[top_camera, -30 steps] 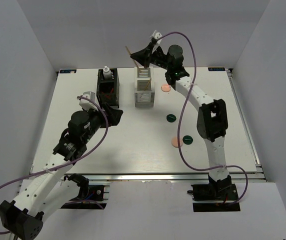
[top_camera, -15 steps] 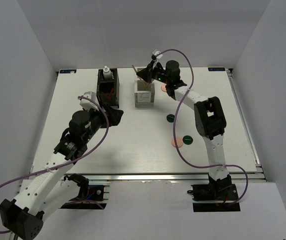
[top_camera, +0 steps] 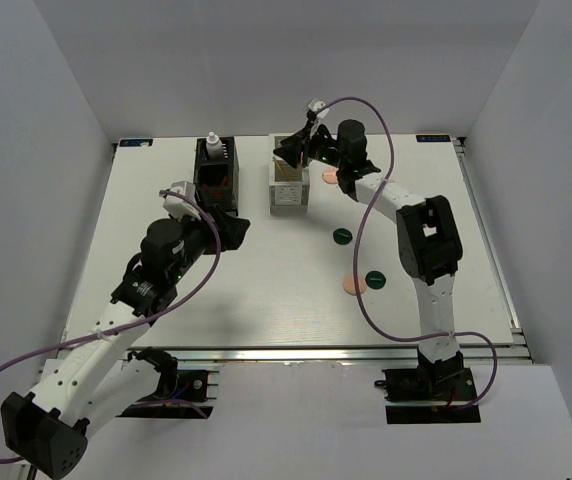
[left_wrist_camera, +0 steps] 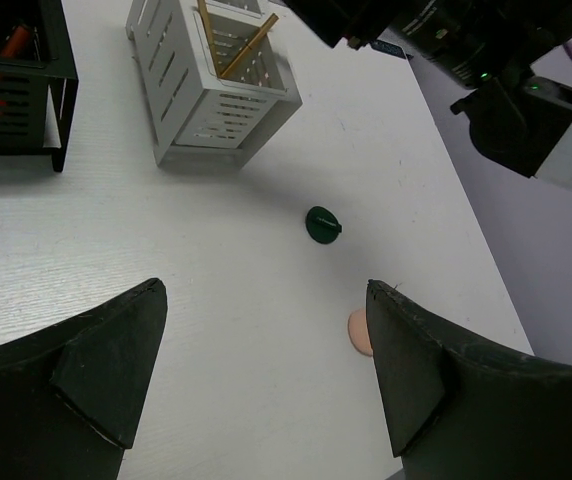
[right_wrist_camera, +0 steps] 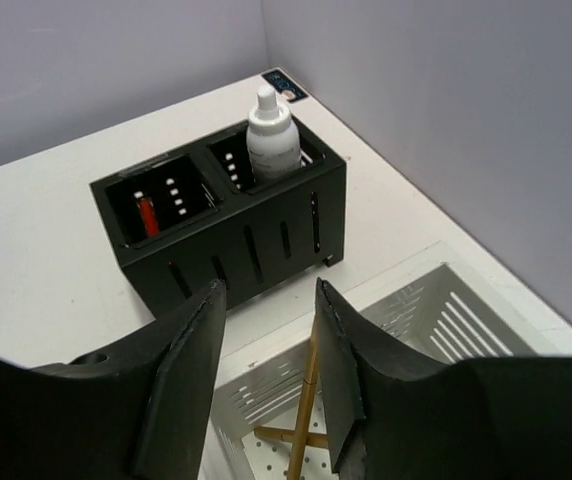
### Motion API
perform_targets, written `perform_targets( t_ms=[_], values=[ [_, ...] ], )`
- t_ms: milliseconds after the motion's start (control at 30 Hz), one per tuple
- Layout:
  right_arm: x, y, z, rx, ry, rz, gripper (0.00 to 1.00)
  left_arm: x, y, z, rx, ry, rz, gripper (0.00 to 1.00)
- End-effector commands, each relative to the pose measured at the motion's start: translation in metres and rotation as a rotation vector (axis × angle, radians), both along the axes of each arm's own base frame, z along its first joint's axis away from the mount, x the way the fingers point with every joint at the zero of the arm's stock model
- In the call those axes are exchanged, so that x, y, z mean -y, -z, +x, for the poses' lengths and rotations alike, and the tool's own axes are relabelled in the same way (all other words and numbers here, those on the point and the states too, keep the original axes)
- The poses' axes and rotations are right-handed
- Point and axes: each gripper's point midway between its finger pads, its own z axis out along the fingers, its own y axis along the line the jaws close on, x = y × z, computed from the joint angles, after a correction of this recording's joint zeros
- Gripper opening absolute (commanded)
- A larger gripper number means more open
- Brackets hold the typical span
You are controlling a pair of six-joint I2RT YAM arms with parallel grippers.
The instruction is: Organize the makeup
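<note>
My right gripper (top_camera: pixel 292 151) (right_wrist_camera: pixel 266 290) hovers open just above the white slatted box (top_camera: pixel 288 186) (right_wrist_camera: pixel 436 320). Two thin wooden sticks (right_wrist_camera: pixel 306 420) (left_wrist_camera: pixel 231 45) stand crossed inside the box; one leans by my right finger, not clamped. The black slatted box (top_camera: pixel 216 178) (right_wrist_camera: pixel 226 225) holds the small white bottle (top_camera: pixel 211 146) (right_wrist_camera: pixel 271 135) and a red tube (right_wrist_camera: pixel 147 215). Peach discs (top_camera: pixel 332 177) (top_camera: pixel 353 285) and dark-green discs (top_camera: pixel 342 236) (top_camera: pixel 375 278) lie on the table. My left gripper (top_camera: pixel 232 228) (left_wrist_camera: pixel 264 295) is open and empty above the table, left of the discs (left_wrist_camera: pixel 323 224).
The white table (top_camera: pixel 266 290) is ringed by grey walls. Both boxes stand side by side at the back. The right arm's links (top_camera: pixel 421 235) reach over the right half of the table, beside the discs.
My right gripper came down from high above the white box, carrying a wooden stick. The stick now stands in the box and the jaws are apart. The left arm barely moved.
</note>
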Motion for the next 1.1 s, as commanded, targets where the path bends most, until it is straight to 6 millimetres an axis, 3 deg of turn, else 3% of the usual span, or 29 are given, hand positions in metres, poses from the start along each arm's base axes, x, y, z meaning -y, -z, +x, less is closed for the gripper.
perform_targets(
  t_ms=[0,67,100,133,167,233,267,300,333,367,400,433,467,500,567,600,633,667,733,767,800,833,867,900,933,967,1000,1067],
  values=[
    [0.027,-0.090,-0.015,0.193,-0.006,0.059,0.46,0.010,-0.005,0.001,0.015,0.055,-0.020,0.90],
    [0.041,-0.110,-0.031,0.223,-0.028,0.034,0.46,0.017,-0.007,0.001,0.024,0.087,-0.031,0.90],
    [0.055,-0.132,-0.040,0.254,-0.024,0.025,0.47,0.020,-0.006,0.001,0.024,0.103,-0.034,0.89],
    [0.063,-0.135,-0.044,0.291,-0.024,-0.019,0.48,0.025,-0.001,0.002,0.008,0.120,-0.038,0.89],
    [0.070,-0.115,-0.049,0.207,-0.023,-0.077,0.48,0.033,-0.003,0.002,0.014,0.160,-0.055,0.88],
    [0.094,-0.118,-0.061,0.196,0.018,-0.142,0.50,0.046,0.004,0.007,-0.017,0.200,-0.088,0.84],
    [0.107,-0.088,-0.064,0.112,0.051,-0.208,0.50,0.054,0.001,0.010,-0.010,0.224,-0.112,0.83],
    [0.127,-0.094,-0.071,0.101,0.096,-0.219,0.50,0.064,0.004,0.009,-0.027,0.268,-0.127,0.82],
    [0.141,-0.085,-0.075,0.062,0.122,-0.233,0.50,0.075,0.011,0.017,-0.060,0.281,-0.132,0.80],
    [0.155,-0.055,-0.085,-0.049,0.136,-0.241,0.50,0.089,0.015,0.016,-0.077,0.313,-0.125,0.80],
    [0.183,-0.062,-0.089,-0.064,0.194,-0.223,0.50,0.101,0.004,0.020,-0.059,0.333,-0.126,0.80],
    [0.195,-0.058,-0.096,-0.096,0.212,-0.212,0.50,0.113,0.024,0.028,-0.110,0.343,-0.102,0.80],
    [0.209,-0.030,-0.107,-0.200,0.233,-0.217,0.50,0.121,0.010,0.026,-0.085,0.362,-0.111,0.80],
    [0.232,-0.033,-0.113,-0.210,0.284,-0.209,0.48,0.137,0.033,0.030,-0.150,0.365,-0.094,0.80],
    [0.246,-0.021,-0.127,-0.259,0.310,-0.213,0.47,0.162,0.047,0.042,-0.204,0.373,-0.084,0.80],
    [0.266,-0.010,-0.138,-0.301,0.357,-0.208,0.47,0.171,0.053,0.044,-0.229,0.371,-0.088,0.80],
    [0.271,-0.006,-0.145,-0.311,0.366,-0.202,0.46,0.184,0.047,0.049,-0.229,0.369,-0.085,0.80],
    [0.275,-0.001,-0.152,-0.320,0.377,-0.201,0.46,0.193,0.072,0.055,-0.284,0.355,-0.054,0.80],
    [0.283,0.008,-0.169,-0.330,0.408,-0.200,0.46,0.209,0.075,0.066,-0.327,0.304,-0.035,0.79],
    [0.287,0.012,-0.173,-0.335,0.422,-0.197,0.46,0.212,0.086,0.069,-0.374,0.276,-0.018,0.79],
    [0.288,0.015,-0.182,-0.341,0.432,-0.192,0.46,0.219,0.114,0.072,-0.443,0.251,0.008,0.76],
    [0.289,0.017,-0.185,-0.347,0.438,-0.188,0.46,0.222,0.127,0.069,-0.484,0.229,0.049,0.75],
    [0.292,0.015,-0.189,-0.344,0.450,-0.182,0.46,0.234,0.115,0.077,-0.470,0.225,0.042,0.73],
    [0.293,0.016,-0.191,-0.355,0.456,-0.171,0.46,0.234,0.145,0.079,-0.523,0.186,0.106,0.69],
    [0.294,0.020,-0.194,-0.370,0.459,-0.167,0.46,0.238,0.151,0.081,-0.527,0.167,0.135,0.66],
    [0.296,0.019,-0.195,-0.366,0.466,-0.164,0.47,0.248,0.142,0.090,-0.511,0.158,0.128,0.64],
    [0.297,0.019,-0.196,-0.369,0.471,-0.161,0.46,0.248,0.168,0.090,-0.557,0.143,0.180,0.61],
    [0.299,0.020,-0.197,-0.377,0.478,-0.155,0.46,0.252,0.177,0.095,-0.567,0.120,0.207,0.58]
  ],
)
